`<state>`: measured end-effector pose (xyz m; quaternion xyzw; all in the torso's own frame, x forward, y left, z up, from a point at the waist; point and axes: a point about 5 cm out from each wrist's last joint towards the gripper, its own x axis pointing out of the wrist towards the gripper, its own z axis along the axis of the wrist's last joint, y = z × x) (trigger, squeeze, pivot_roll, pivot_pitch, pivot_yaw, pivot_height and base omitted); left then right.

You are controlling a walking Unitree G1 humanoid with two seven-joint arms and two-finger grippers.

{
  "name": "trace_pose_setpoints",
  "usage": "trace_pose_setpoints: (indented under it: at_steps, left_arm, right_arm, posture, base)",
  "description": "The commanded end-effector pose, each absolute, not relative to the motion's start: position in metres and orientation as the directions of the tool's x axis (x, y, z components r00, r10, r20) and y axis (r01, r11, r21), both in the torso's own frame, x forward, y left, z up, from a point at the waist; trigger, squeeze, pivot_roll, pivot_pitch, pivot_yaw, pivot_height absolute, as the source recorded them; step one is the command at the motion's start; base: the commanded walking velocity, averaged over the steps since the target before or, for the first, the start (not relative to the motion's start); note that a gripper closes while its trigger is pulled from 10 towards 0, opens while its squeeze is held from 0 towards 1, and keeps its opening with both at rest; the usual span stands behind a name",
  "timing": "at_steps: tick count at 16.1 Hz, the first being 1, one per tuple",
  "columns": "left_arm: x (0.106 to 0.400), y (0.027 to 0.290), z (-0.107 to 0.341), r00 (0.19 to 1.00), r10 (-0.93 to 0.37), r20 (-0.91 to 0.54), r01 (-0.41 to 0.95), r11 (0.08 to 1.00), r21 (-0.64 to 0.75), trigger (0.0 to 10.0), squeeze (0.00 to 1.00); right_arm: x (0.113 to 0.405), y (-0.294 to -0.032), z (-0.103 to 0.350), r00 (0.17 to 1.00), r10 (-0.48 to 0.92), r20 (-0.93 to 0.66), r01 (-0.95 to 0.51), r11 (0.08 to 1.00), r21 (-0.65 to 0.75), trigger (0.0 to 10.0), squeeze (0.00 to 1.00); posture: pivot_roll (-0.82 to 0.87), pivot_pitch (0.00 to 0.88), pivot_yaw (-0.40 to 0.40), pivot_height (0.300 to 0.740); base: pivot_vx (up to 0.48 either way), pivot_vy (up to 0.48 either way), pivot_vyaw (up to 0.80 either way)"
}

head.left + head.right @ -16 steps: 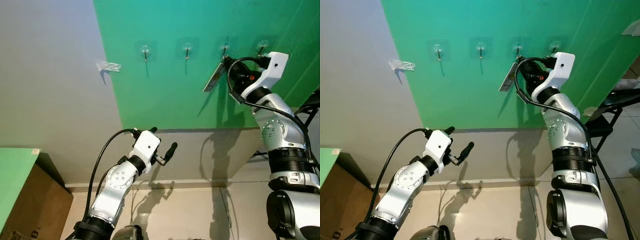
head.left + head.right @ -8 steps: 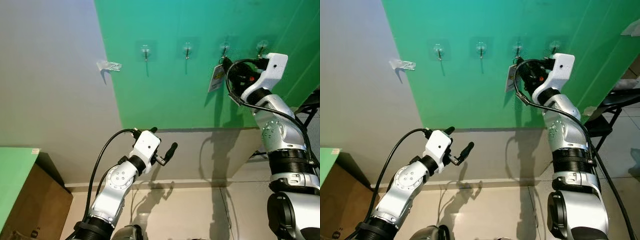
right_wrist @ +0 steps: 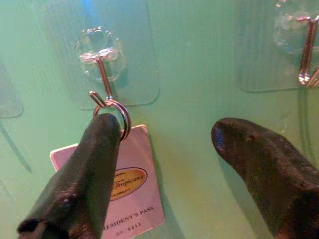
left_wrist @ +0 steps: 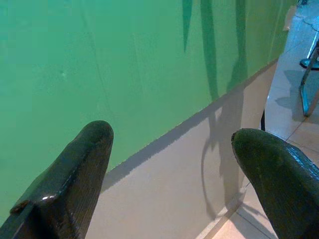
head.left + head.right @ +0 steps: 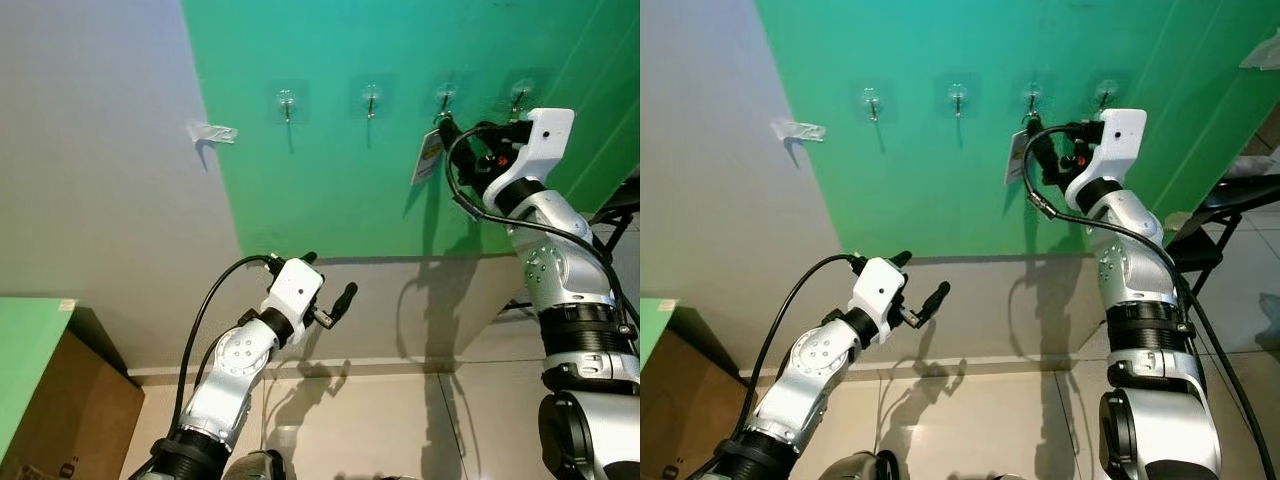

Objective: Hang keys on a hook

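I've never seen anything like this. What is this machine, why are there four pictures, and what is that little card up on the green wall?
It is a humanoid robot with two silver arms, each ending in two black fingers. Two pictures come from cameras in its head, looking at a green wall with a row of clear stick-on hooks. The other two come from cameras on its wrists, looking along the fingers. The right gripper is raised to the third hook, fingers apart. A key ring with a tag hangs on that hook, one finger close beside it. The left gripper is held low, open and empty.
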<state>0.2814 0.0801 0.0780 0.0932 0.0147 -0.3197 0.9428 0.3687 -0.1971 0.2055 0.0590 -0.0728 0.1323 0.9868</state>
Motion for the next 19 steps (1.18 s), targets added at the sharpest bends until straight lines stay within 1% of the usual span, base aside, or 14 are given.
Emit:
trace_pose_setpoints:
  at_steps: [1,6,8,9,10,12,15,16,17,19]
  left_arm:
    - [0.282,0.077,0.078,0.791,-0.606,-0.086,0.611,0.773,0.171,10.0,0.0]
    - [0.282,0.077,0.079,0.79,-0.607,-0.078,0.611,0.773,0.168,10.0,0.0]
    - [0.279,0.074,0.08,0.769,-0.636,-0.063,0.632,0.743,0.221,10.0,0.0]
    - [0.275,0.07,0.089,0.744,-0.668,0.001,0.638,0.71,0.299,10.0,0.0]
    - [0.272,0.067,0.096,0.722,-0.69,0.051,0.634,0.69,0.347,10.0,0.0]
    - [0.274,0.066,0.099,0.71,-0.702,0.058,0.641,0.678,0.361,10.0,0.0]
    - [0.277,0.065,0.112,0.693,-0.708,0.136,0.628,0.685,0.37,10.0,0.0]
    - [0.277,0.064,0.115,0.683,-0.712,0.162,0.623,0.684,0.381,10.0,0.0]
    - [0.279,0.064,0.117,0.688,-0.705,0.175,0.62,0.695,0.363,10.0,0.0]
    - [0.279,0.064,0.116,0.689,-0.704,0.173,0.622,0.697,0.357,10.0,0.0]
  right_arm:
    - [0.367,-0.208,0.2,0.969,0.211,0.128,-0.222,0.972,0.079,10.0,1.0]
    - [0.365,-0.209,0.203,0.969,0.203,0.14,-0.214,0.975,0.066,10.0,1.0]
    - [0.365,-0.21,0.204,0.97,0.199,0.142,-0.209,0.976,0.062,10.0,1.0]
    - [0.365,-0.21,0.204,0.97,0.197,0.143,-0.208,0.976,0.061,10.0,1.0]
    - [0.365,-0.211,0.204,0.97,0.197,0.142,-0.207,0.976,0.06,10.0,1.0]
    - [0.365,-0.211,0.204,0.97,0.197,0.14,-0.206,0.977,0.058,10.0,1.0]
    - [0.365,-0.214,0.202,0.973,0.188,0.137,-0.197,0.979,0.056,10.0,1.0]
    - [0.365,-0.216,0.201,0.974,0.182,0.134,-0.188,0.982,0.029,10.0,1.0]
    - [0.364,-0.217,0.2,0.974,0.185,0.131,-0.188,0.982,0.005,10.0,1.0]
    - [0.363,-0.217,0.201,0.973,0.186,0.137,-0.187,0.982,-0.006,10.0,1.0]
  posture:
    - [-0.05,0.043,0.001,0.74]
    - [-0.05,0.042,0.003,0.74]
    - [-0.05,0.043,0.003,0.74]
    - [-0.05,0.044,0.002,0.74]
    - [-0.05,0.045,0.002,0.74]
    - [-0.05,0.045,0.001,0.74]
    - [-0.05,0.046,0.002,0.74]
    - [-0.06,0.045,0.003,0.74]
    - [-0.06,0.044,0.003,0.74]
    - [-0.06,0.041,0.004,0.74]
  base:
    - [0.0,0.0,0.0]
    - [0.0,0.0,0.0]
    - [0.0,0.0,0.0]
    - [0.0,0.0,0.0]
    - [0.0,0.0,0.0]
    - [0.0,0.0,0.0]
    - [0.0,0.0,0.0]
    - [0.0,0.0,0.0]
    - [0.0,0.0,0.0]
    - [0.0,0.0,0.0]
